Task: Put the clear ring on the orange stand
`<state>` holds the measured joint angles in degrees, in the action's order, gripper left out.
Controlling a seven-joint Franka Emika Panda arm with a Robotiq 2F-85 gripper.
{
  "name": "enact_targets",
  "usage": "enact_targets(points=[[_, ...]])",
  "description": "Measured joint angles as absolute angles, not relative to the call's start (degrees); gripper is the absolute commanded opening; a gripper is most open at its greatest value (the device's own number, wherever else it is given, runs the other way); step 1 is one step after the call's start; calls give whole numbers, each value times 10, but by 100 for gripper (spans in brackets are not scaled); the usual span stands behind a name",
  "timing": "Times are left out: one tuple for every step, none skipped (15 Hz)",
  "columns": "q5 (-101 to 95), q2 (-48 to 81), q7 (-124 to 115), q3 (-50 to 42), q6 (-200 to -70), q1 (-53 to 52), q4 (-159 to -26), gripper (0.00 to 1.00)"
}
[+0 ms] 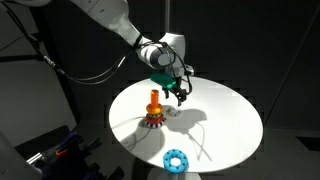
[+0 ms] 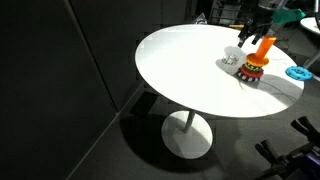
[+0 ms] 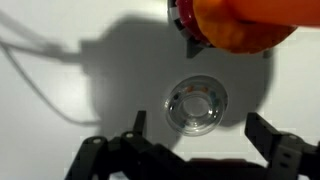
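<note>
The gripper [image 3: 200,128] is seen spread wide and empty, the white arm [image 1: 110,18] being angled down over the round white table [image 1: 230,125], where the small, glassy clear ring [image 3: 197,105] is laid flat below the dark fingers [image 3: 135,125], just beside the orange stand [image 3: 235,25].

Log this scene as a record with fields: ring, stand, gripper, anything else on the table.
ring: small transparent ring, lying on the white round table, beside the stand
stand: upright orange peg on a patterned base, orange and red rings on it
gripper: open, fingers well above the ring, not touching
other: blue ring with holes, near table edge
</note>
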<state>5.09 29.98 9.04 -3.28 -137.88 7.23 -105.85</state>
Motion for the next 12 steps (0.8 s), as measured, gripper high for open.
enact_targets(points=[[51, 304, 82, -33, -1384, 72, -1058, 100], [51, 307, 75, -33, -1387, 71, -1058, 100], [51, 310, 67, -33, -1390, 70, -1058, 100], [51, 312, 61, -33, -1390, 69, -1058, 100], [51, 312, 57, -33, -1390, 69, -1058, 100], [51, 312, 57, -33, -1390, 69, -1058, 100], [51, 312, 57, -33, -1390, 69, -1058, 100], [51, 312, 56, -33, -1390, 69, -1057, 100], [51, 312, 56, -33, -1390, 69, -1057, 100], [51, 312, 56, -33, -1390, 69, -1057, 100], [51, 312, 56, -33, -1390, 69, -1057, 100], [51, 312, 56, -33, -1390, 69, -1057, 100]])
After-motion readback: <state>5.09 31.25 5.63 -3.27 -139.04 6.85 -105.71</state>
